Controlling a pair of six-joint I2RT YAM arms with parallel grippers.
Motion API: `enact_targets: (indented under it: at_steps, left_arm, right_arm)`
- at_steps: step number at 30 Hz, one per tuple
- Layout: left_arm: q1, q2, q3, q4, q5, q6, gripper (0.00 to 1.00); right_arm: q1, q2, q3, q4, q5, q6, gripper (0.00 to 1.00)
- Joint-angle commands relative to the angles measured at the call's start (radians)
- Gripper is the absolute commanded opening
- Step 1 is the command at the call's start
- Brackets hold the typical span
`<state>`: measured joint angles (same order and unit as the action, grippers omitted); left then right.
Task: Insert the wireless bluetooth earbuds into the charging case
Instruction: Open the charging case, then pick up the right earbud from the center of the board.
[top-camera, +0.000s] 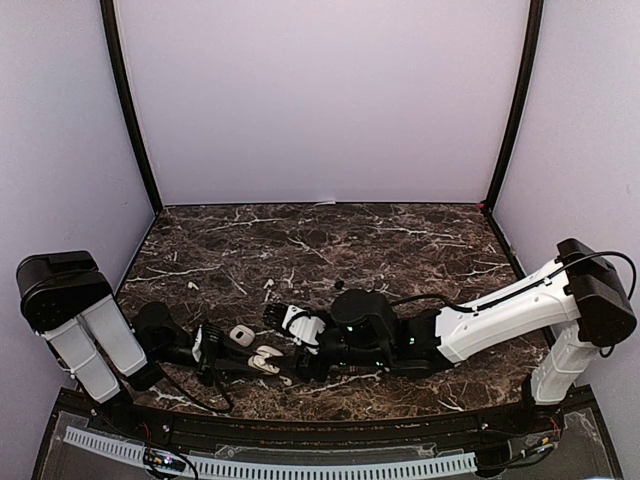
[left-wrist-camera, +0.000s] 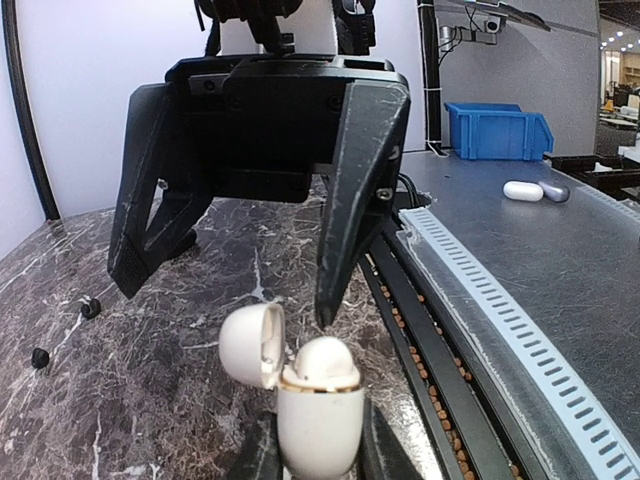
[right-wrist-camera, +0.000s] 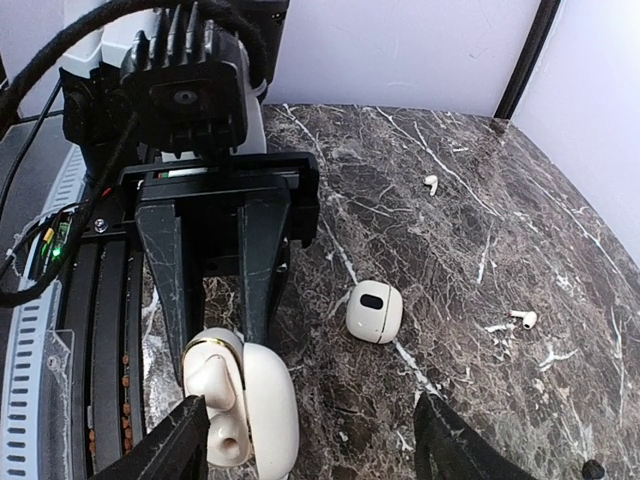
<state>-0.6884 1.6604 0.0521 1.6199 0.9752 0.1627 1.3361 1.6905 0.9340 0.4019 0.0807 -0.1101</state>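
By my bases, at 6 o'clock, a white slotted strip (top-camera: 270, 465) runs along the near edge of the dark marble table (top-camera: 420, 250). Seen from above, the charging case (left-wrist-camera: 318, 425) is a little way in, at 7 o'clock from the middle of the table. Its lid (left-wrist-camera: 250, 345) is open and stands up on one side. A white earbud (left-wrist-camera: 325, 362) sits in the top of the case. Just beside it, at 11 o'clock, lies a closed case (right-wrist-camera: 374, 311) with a dark oval on top. The two do not touch.

Farther out, more buds lie loose on the table. A loose white bud (top-camera: 268, 283) is at 12 o'clock from the charging case. A second white bud (top-camera: 193, 285) is between 10 and 11 o'clock. A black bud (top-camera: 338, 284) is between 1 and 2 o'clock. All three are well apart from the case. Pale walls (top-camera: 320, 100) stand at the far end.

My own right gripper (left-wrist-camera: 225, 300) is what stands in the way. It reaches in from 3 o'clock and hangs right over the open top. Its two fingers are spread wide and hold nothing. One fingertip (left-wrist-camera: 325, 310) points down just above the white earbud, and I cannot tell if it touches. My left gripper (right-wrist-camera: 222, 340) reaches in from 9 o'clock. Its fingers are pinched narrow on the charging case, one on each side, and grip it.
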Motion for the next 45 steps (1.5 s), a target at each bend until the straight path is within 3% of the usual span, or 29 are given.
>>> enact_targets:
  at_steps: [1,7,17,27,45]
  left_arm:
    - [-0.002,0.002,0.019,0.214,0.008,-0.054,0.0]
    - [0.0,0.001,0.019,0.215,-0.002,-0.069,0.0]
    - [0.007,-0.011,0.017,0.215,-0.031,-0.1,0.0]
    - [0.042,-0.048,0.016,0.215,-0.109,-0.213,0.0]
    - [0.12,-0.128,-0.026,0.215,-0.265,-0.259,0.0]
  right_arm:
    - [-0.007,-0.027,-0.012,0.017,-0.012,0.012,0.72]
    - [-0.007,-0.043,-0.026,0.029,-0.02,0.013,0.87]
    - [-0.007,-0.151,-0.081,0.013,-0.041,0.043,0.89]
    - [-0.002,-0.21,-0.21,-0.007,-0.065,0.147,0.72]
    - [0.099,0.111,-0.114,0.054,0.119,0.232,0.48]
